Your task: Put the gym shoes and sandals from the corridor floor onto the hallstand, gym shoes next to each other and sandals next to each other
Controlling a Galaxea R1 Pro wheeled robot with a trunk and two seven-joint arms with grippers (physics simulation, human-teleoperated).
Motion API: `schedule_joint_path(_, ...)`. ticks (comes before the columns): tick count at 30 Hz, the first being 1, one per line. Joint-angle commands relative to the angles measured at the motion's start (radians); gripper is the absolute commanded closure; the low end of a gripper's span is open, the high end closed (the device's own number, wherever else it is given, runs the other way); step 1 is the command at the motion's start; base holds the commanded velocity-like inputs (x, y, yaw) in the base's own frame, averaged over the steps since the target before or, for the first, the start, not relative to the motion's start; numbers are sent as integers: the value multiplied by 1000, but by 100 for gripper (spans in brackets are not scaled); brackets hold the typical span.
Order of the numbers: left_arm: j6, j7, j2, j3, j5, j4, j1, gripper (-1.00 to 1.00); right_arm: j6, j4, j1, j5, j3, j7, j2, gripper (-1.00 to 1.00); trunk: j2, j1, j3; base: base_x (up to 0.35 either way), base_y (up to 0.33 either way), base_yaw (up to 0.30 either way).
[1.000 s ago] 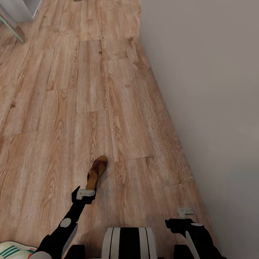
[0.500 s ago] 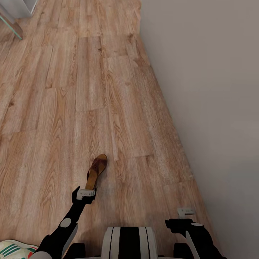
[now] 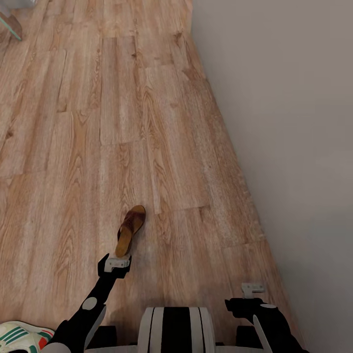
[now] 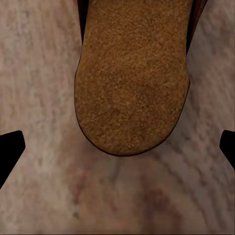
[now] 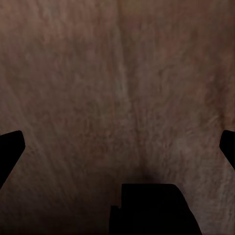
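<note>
One sandal (image 3: 130, 229) is lying on the corridor floor (image 3: 73, 147), a little below the middle of the head picture and left of center. The left gripper (image 3: 117, 263) is hanging just below the sandal's heel end in that picture. In the left wrist picture the tan heel of the sandal (image 4: 131, 73) is sitting between the two dark fingertips (image 4: 11, 149), which are standing wide apart at the picture's edges. They are touching nothing.

I think the step in hand is grabbing this sandal. To do it well, the left gripper should be going down slowly with one finger on each side of the heel, low enough to catch the sole and not just slide off the top. Then it should be closing gently, so the flat sandal is not tipping or skidding away.

The right gripper (image 3: 252, 289) is waiting at the lower right of the head picture, near the grey wall (image 3: 284, 122). Its fingers are also wide and holding nothing; under them the right wrist picture is showing dark floor.

One gym shoe (image 3: 22, 336) is peeking in at the lower left corner of the head picture, on the floor.
</note>
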Motion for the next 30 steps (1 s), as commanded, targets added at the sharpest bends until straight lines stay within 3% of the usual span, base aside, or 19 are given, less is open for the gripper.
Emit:
schedule_joint_path(1,-3,2,1,-1,-5,0,0,-100,5,-1,0,-1,0,0,0,-100,0,0,-1,0,0,0)
schedule_joint_path(7,-3,2,1,-1,-5,0,0,-100,5,-1,0,-1,0,0,0,-100,0,0,-2,0,0,0)
schedule_joint_path(14,-3,2,1,-1,-5,0,0,-100,5,-1,0,-1,0,0,0,-100,-2,3,-35,0,0,0)
schedule_joint_path(30,-4,2,1,-1,-5,0,0,-100,5,-1,0,-1,0,0,0,-100,-2,3,-36,4,0,0)
